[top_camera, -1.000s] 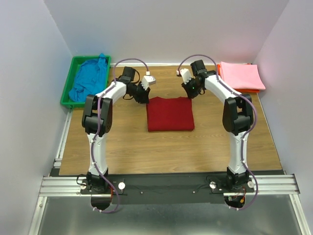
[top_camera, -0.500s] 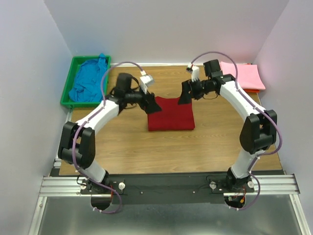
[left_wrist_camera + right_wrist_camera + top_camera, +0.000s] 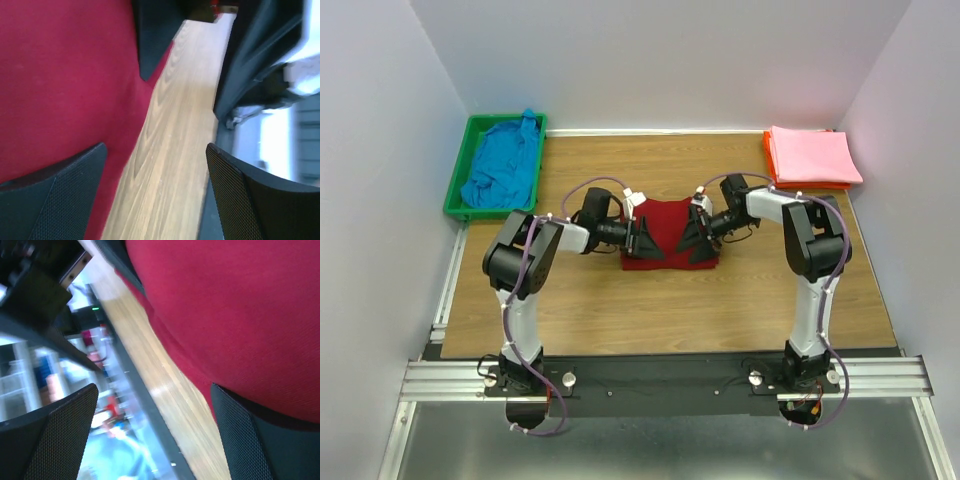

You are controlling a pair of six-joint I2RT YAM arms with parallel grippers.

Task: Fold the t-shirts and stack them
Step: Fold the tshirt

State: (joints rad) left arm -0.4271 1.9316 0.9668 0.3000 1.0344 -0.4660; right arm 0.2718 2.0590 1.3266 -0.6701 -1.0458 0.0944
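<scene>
We see a red tee (image 3: pixel 670 218) folded flat and square. Left hand (image 3: pixel 648 241) and right hand (image 3: pixel 692 236) flank it, open, empty.

On my feed both match: white-shelled left arm (image 3: pixel 517 320) and white-shelled right arm (image 3: pixel 807 320) with chunky black joints, a thin purple cable (image 3: pixel 590 183) looping just behind the left claw (image 3: pixel 648 243) and right claw (image 3: pixel 692 238), whose black wedge fingers (image 3: pixel 60 200) have fine mesh-textured pads.

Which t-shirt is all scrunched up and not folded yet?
The bright blue t-shirt, bunched up in the green bin at far left. The dark red t-shirt in the middle and the light pink t-shirt at far right lie flat and folded.
</scene>
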